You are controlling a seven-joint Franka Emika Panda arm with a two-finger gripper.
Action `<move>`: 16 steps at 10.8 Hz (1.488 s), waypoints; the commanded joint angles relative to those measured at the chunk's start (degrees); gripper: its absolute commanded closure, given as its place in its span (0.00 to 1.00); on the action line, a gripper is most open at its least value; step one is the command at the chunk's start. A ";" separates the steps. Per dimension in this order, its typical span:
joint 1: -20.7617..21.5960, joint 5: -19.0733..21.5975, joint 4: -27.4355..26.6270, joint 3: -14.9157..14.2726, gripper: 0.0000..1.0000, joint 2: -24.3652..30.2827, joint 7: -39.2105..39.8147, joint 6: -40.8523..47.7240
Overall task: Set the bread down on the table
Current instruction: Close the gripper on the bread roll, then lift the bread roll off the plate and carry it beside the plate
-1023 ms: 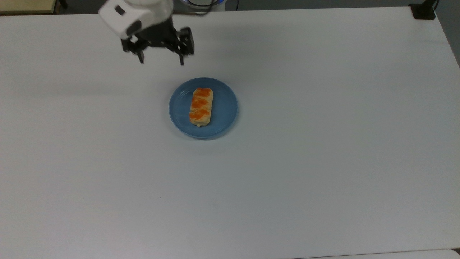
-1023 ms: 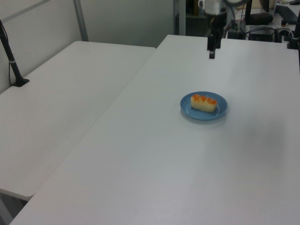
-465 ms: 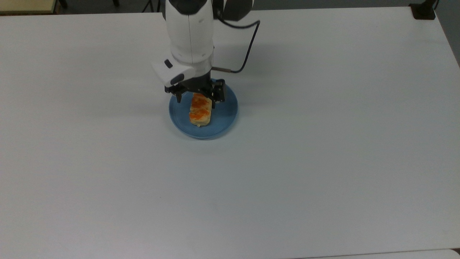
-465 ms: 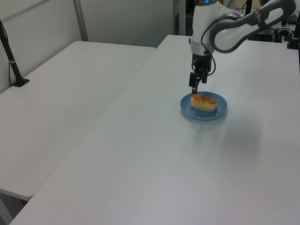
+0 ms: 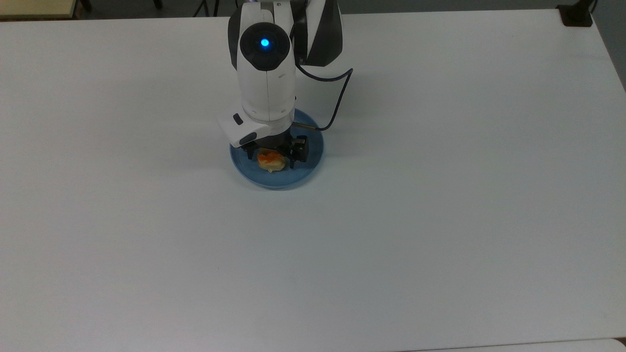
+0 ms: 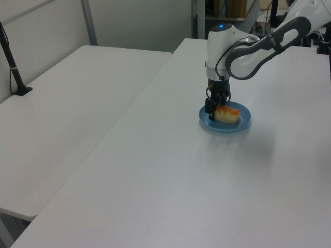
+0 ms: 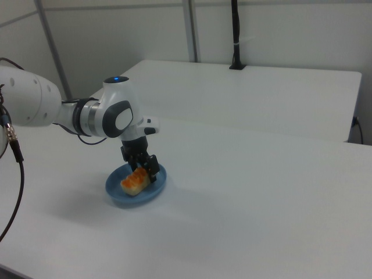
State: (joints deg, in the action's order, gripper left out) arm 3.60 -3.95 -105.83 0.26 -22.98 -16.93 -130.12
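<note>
The bread (image 5: 272, 165) (image 6: 229, 112) (image 7: 133, 181), a small pale-tan loaf with orange glazed patches, lies on a round blue plate (image 5: 308, 164) (image 6: 244, 123) (image 7: 115, 190) near the middle of the white table (image 5: 440, 220) (image 6: 207, 196) (image 7: 261, 221). My gripper (image 5: 272, 157) (image 6: 217, 109) (image 7: 146, 167) is lowered over the loaf, open, with one black finger on each long side. In the top view the arm's white wrist hides the far part of the loaf and plate.
A black cable (image 5: 337, 98) loops off the wrist above the plate. A black clamp base (image 5: 577, 14) sits at the table's far right corner in the top view. A second white table (image 6: 67, 119) with a black post (image 6: 13, 67) adjoins at the left view's left.
The arm came down from the table's far side to the plate, then moved further along the bread, and its open fingers now straddle the loaf low over the plate.
</note>
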 commanded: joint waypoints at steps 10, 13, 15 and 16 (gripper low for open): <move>6.49 -1.15 6.24 10.90 0.69 2.08 -16.70 8.40; 10.54 -1.41 9.05 10.90 0.68 -2.15 -21.65 7.96; 11.51 -1.76 9.06 10.90 0.62 -2.95 -21.65 7.87; 11.86 -3.07 9.06 10.90 0.60 -3.21 -21.65 7.87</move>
State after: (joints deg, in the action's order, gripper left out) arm 14.37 -4.58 -98.11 11.65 -25.28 -37.40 -122.81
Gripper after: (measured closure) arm 0.665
